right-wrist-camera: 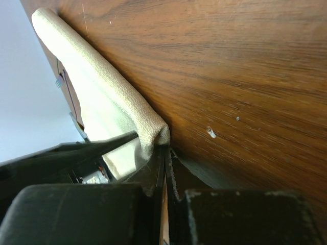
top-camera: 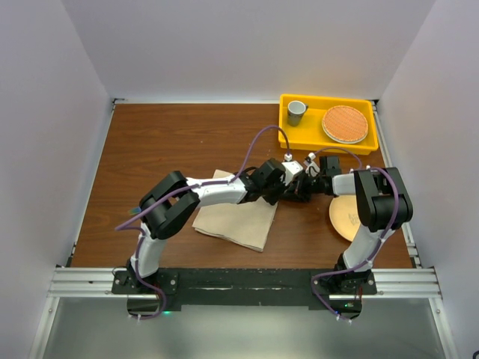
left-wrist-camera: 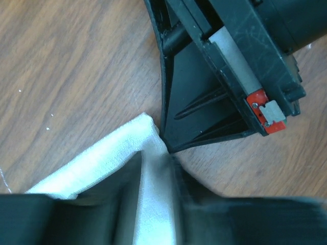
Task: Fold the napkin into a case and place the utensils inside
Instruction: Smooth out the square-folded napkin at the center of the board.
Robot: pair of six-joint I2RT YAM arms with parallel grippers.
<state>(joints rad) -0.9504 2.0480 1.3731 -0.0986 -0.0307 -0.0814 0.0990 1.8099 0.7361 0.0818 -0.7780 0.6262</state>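
The beige napkin [top-camera: 233, 219] lies folded on the wooden table, left of centre. Both grippers meet at its upper right corner. My left gripper [top-camera: 290, 188] is partly open around a fold of the cloth, which runs up between its fingers in the left wrist view [left-wrist-camera: 153, 178]. My right gripper [top-camera: 303, 186] is shut, with only a thin slit between the jaws. Its tips pinch the rolled corner of the napkin [right-wrist-camera: 148, 122], low over the wood. Its tips also show in the left wrist view [left-wrist-camera: 167, 148], touching the cloth. The fork and spoon are mostly hidden.
A round peach plate [top-camera: 343, 218] lies partly under the right arm. A yellow tray [top-camera: 296, 137] at the back right holds a grey cup [top-camera: 297, 111] and a round woven mat [top-camera: 345, 123]. White walls stand around the table.
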